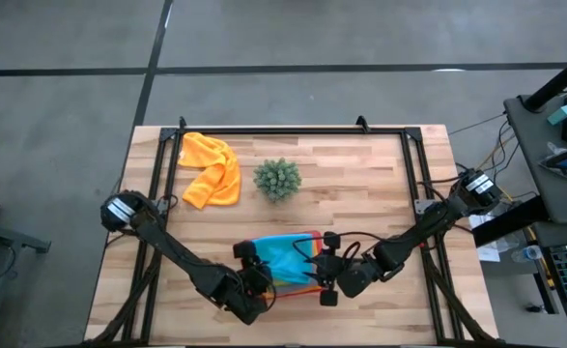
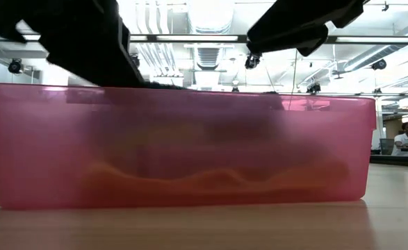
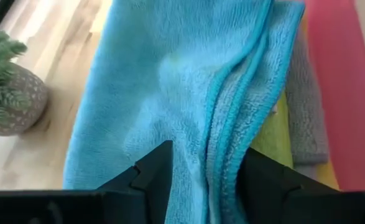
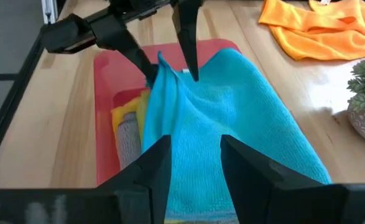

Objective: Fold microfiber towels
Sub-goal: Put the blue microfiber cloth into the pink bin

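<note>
A light blue towel point(image 1: 288, 256) lies draped over a pink tray point(image 4: 107, 74) near the table's front edge, and its far part lies over the tray. My left gripper point(image 3: 207, 177) and my right gripper point(image 4: 194, 162) are both part open over it, on the tray's left and right sides. Under the blue towel, a grey towel point(image 3: 306, 112) and a yellow one point(image 4: 123, 112) lie in the tray. An orange towel point(image 1: 211, 169) lies crumpled on the table at the far left. In the low view my right gripper's fingers show above the tray point(image 2: 183, 146). My left gripper has a raised fold of the blue towel point(image 4: 160, 65) between its two part-open fingers, slanting down from the near left. Several layers run between the fingers point(image 3: 222, 155). The fold peaks above the tray. My right gripper is part open above the towel, slanting down from the near right. The cloth forms a ridge from there to the left gripper, and its far side lies over the tray.
A small spiky green plant point(image 1: 277, 180) in a round pot stands just beyond the tray, near the blue towel's far edge. A black frame rail point(image 1: 293, 130) runs along the table's far and side edges. Bare wood shows on the far right.
</note>
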Action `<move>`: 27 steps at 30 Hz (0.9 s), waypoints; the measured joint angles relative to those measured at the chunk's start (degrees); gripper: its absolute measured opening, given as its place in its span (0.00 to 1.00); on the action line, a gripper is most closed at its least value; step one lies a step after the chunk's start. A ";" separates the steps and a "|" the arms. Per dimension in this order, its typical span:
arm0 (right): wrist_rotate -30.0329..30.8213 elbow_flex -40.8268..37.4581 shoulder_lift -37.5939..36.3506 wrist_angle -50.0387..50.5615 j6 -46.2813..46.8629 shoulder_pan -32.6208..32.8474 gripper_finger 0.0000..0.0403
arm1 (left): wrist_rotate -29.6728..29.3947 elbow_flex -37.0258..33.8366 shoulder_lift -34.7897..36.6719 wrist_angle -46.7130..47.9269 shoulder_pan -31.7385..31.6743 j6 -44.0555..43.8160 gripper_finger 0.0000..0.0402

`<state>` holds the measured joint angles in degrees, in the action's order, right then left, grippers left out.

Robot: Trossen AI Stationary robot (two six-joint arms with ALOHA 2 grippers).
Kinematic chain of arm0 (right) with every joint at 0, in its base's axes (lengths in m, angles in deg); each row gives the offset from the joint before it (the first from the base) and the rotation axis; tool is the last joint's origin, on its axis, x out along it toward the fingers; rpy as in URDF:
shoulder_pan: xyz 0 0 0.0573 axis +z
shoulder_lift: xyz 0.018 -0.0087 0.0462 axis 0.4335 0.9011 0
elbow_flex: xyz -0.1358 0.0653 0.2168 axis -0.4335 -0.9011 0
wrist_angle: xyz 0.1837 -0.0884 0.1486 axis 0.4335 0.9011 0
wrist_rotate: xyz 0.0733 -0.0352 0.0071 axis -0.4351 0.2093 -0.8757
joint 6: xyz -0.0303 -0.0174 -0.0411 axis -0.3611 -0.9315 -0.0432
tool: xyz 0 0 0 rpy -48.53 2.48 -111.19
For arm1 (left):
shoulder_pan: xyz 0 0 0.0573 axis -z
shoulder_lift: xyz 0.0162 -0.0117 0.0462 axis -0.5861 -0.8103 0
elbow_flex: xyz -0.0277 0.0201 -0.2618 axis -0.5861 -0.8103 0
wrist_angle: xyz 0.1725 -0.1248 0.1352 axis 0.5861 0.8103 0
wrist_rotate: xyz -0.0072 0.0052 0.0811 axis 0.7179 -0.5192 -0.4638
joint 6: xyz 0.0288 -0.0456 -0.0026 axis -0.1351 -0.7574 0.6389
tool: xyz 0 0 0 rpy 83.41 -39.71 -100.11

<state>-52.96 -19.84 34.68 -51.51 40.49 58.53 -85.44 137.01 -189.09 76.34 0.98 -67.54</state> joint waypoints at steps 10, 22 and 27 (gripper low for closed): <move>-3.03 0.50 5.14 -9.61 -2.72 0.14 0.32 | 3.86 -0.02 2.43 0.07 -0.96 3.93 0.36; -3.40 5.05 8.15 4.38 1.66 0.51 0.32 | 15.98 -0.11 3.89 0.07 -0.86 9.09 0.36; -3.70 8.64 8.17 14.67 3.09 0.72 0.32 | 16.07 -0.48 3.84 -0.06 -0.90 8.92 0.36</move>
<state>-56.66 -11.20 42.86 -36.84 43.58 59.25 -69.37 136.53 -185.25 76.28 0.09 -58.63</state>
